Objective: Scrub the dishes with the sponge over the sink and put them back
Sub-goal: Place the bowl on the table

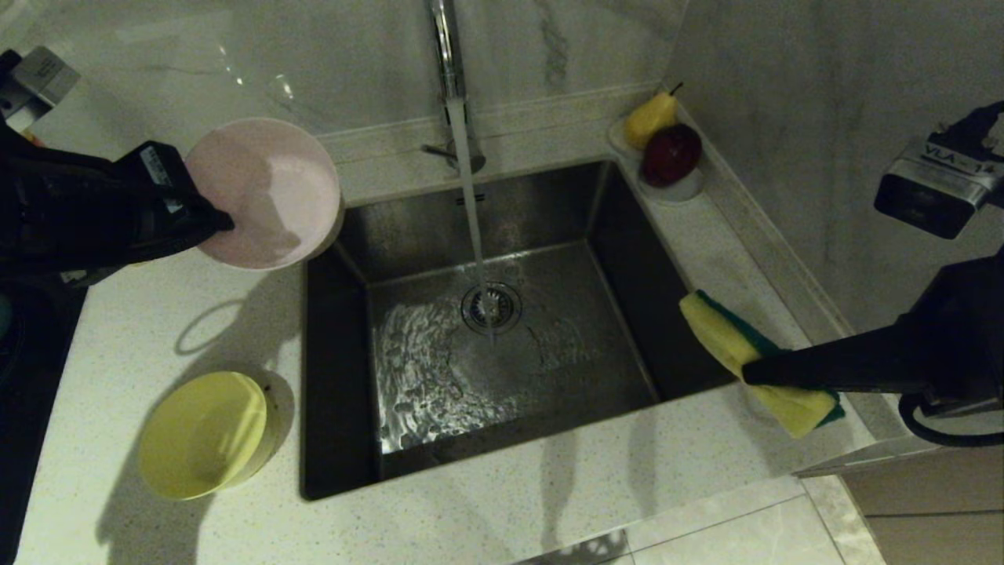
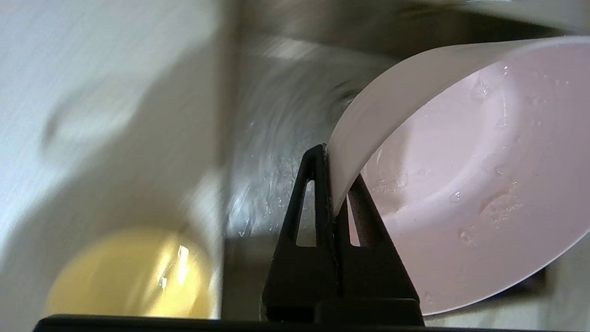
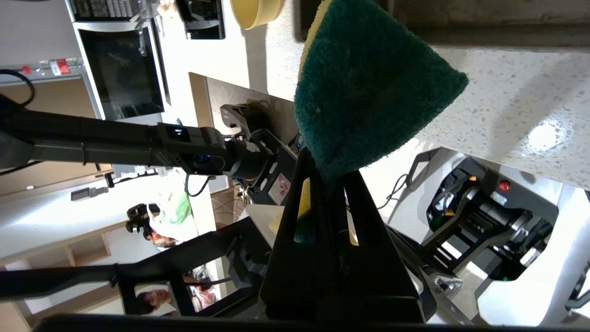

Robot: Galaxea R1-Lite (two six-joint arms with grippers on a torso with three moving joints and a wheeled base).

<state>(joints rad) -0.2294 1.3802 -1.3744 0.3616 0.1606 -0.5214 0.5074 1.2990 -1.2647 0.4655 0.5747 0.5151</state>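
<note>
My left gripper [image 1: 223, 222] is shut on the rim of the pale pink bowl [image 1: 267, 192], held tilted on its side above the counter at the sink's far left corner. In the left wrist view the gripper [image 2: 334, 184] pinches the wet pink bowl [image 2: 474, 184]. My right gripper [image 1: 749, 373] is shut on the sponge [image 1: 725, 333], green layer on yellow foam, above the counter at the sink's right edge. The right wrist view shows the sponge's [image 3: 368, 87] green face above the gripper [image 3: 329, 175]. A yellow bowl [image 1: 205, 433] sits on the counter left of the sink [image 1: 627, 235].
Water runs from the chrome faucet [image 1: 445, 55] onto the drain strainer [image 1: 492, 308]. A white dish [image 1: 686, 188] with a red fruit [image 1: 672, 153] and a yellow pear [image 1: 649, 119] stands at the sink's far right corner. A marble wall rises behind and to the right.
</note>
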